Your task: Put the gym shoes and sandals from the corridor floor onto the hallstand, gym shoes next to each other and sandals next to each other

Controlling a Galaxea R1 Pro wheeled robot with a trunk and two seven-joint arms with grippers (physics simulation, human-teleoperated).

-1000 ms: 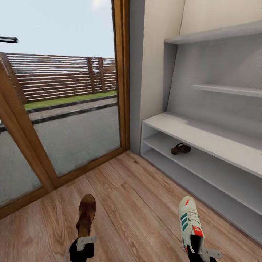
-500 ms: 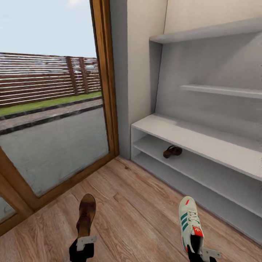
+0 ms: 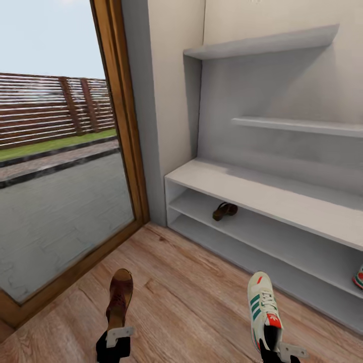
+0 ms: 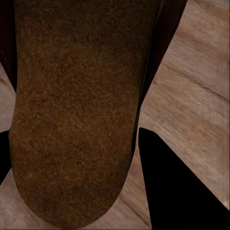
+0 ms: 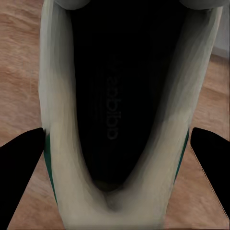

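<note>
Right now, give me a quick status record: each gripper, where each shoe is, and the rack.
left gripper: shut on sandal, held above floor
right gripper: shut on gym shoe
second sandal: in rack's upper compartment
second gym shoe: partly seen at the view's right edge, in the rack's upper compartment
rack: ahead, to the right

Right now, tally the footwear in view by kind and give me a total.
Sandals: 2, one held by the left fingers, one in the hallstand's upper compartment.
Gym shoes: 2, one held by the right fingers, one partly visible in the hallstand at the picture's edge.
Total: 4
</note>
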